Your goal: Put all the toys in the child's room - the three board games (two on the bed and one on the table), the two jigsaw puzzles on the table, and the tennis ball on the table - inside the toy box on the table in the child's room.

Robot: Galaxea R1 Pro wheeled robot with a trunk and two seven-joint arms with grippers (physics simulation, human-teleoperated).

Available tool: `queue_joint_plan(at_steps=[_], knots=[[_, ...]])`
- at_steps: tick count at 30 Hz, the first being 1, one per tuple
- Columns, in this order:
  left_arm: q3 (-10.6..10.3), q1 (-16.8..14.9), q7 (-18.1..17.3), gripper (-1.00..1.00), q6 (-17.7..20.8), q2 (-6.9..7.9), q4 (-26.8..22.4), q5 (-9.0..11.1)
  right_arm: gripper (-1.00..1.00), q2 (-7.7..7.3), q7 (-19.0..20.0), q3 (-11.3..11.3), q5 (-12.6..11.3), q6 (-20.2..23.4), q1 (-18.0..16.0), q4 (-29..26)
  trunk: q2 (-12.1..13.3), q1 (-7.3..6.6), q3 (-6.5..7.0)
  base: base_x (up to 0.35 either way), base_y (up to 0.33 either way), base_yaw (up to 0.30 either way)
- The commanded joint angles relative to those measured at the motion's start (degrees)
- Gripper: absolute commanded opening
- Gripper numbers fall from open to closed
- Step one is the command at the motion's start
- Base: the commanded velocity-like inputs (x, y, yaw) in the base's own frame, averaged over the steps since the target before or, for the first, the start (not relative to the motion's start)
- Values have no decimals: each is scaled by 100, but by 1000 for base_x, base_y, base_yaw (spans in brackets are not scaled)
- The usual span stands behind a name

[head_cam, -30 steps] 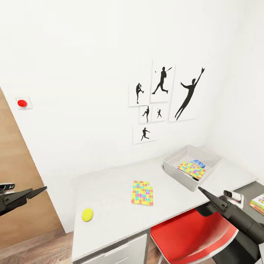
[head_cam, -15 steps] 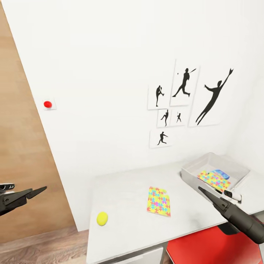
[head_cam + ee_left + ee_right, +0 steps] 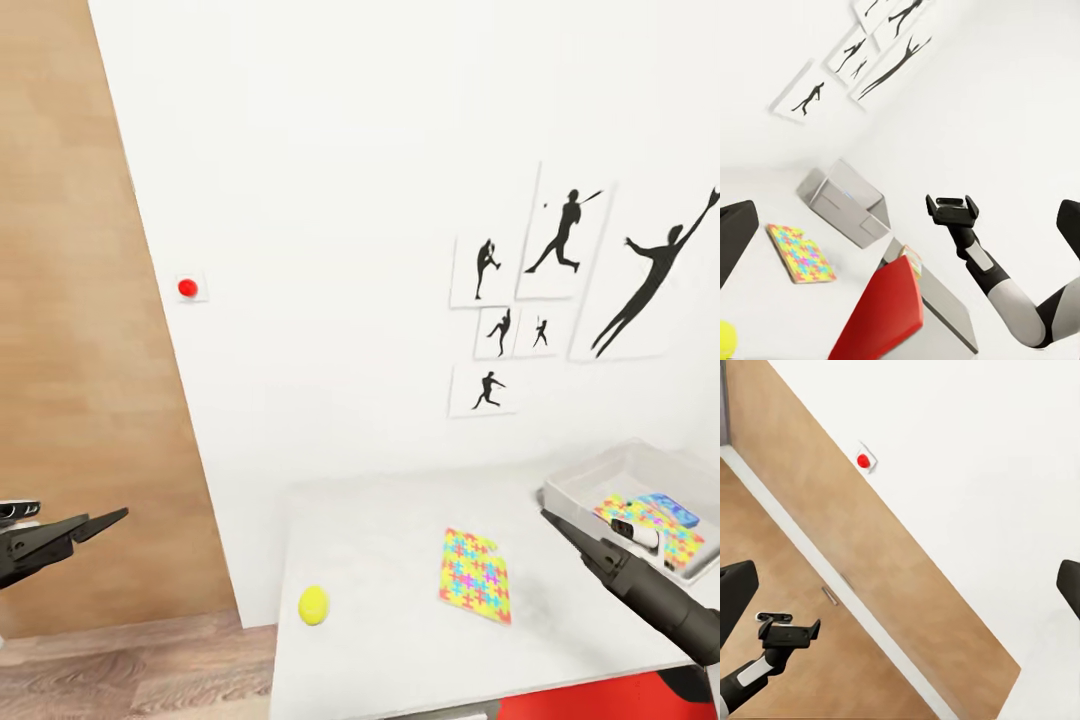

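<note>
Hovering off the table's point(image 3: 400, 640) near-left side, the left gripper point(image 3: 100, 522) is pointing toward the wall with nothing between its jaws; in its wrist view the two finger edges are sitting far apart, so the jaws are standing wide. The right gripper point(image 3: 553, 523) is hanging over the table's far-right part, its tips just in front of the toy box point(image 3: 585, 490), and its wrist view is likewise showing the jaws spread wide and empty. Ahead of the left jaws, well apart from them, the tennis ball point(image 3: 313, 605) is resting near the table's left edge. Between the two grippers, nearer the right one, a jigsaw puzzle point(image 3: 476, 575) is lying flat on the table. Just beyond the right jaws, the second jigsaw puzzle point(image 3: 680, 540) is lying inside the toy box with a blue board game point(image 3: 668, 507) beside it. A red wall button point(image 3: 187, 288) is showing above the left gripper, and a red chair point(image 3: 610, 698) below the right arm.
</note>
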Motion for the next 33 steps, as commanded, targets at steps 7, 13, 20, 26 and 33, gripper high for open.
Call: queue_joint_plan(at_steps=[7,13,20,26,33], knots=[[-4,-8,-19,100,60,1,1,3,100,-8,11,-4,-13,56,-4,7,-9,3,27,67,12,241],[-6,-8,-19,100,51,1,1,3,100,-9,16,-4,-13,57,-4,24,-9,3,37,176,41,102],[-6,-8,-19,100,-2,1,1,5,100,-7,19,-4,-13,59,-4,34,-9,3,39,109,-126,15],[-6,-8,-19,100,-8,1,1,4,100,-9,18,-11,-13,54,-4,44,-9,3,39,30,-58,2],[-6,-8,-19,100,-9,1,1,7,100,-10,18,-12,-13,57,-4,53,-9,3,39,3,6,0]])
